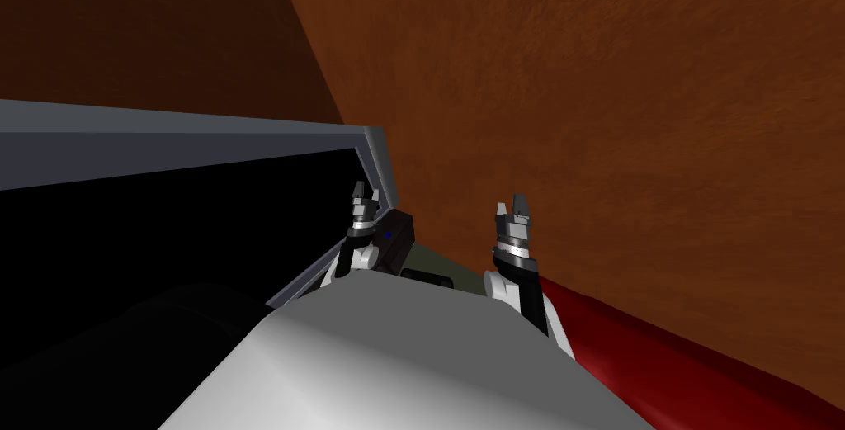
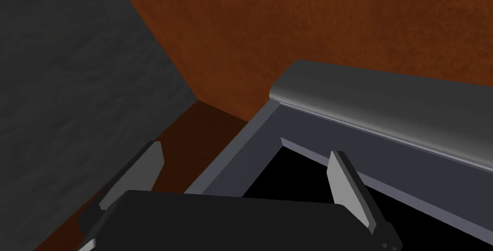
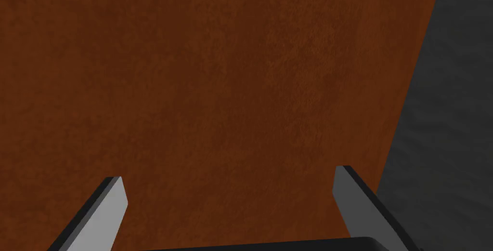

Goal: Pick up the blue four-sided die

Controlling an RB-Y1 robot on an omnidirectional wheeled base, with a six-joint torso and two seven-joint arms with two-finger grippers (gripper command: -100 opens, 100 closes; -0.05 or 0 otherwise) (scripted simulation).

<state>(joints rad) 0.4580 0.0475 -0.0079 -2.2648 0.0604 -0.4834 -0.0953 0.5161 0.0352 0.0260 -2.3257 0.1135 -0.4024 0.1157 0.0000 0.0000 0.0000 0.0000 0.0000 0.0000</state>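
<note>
- Red rounded shape lies nearest, low on the right.
- Blue die, a speck too small to show its shape, sits on a dark block just right of the left arm, beside an olive surface.
- Left pincer is spread wide and empty, at the corner of a grey frame that borders a black area.
- Right pincer is wide and empty, raised well right of the die.
- Brown wall stands farthest.

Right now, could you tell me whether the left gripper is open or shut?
Open: the left gripper has its fingers wide apart, holding nothing.
</note>
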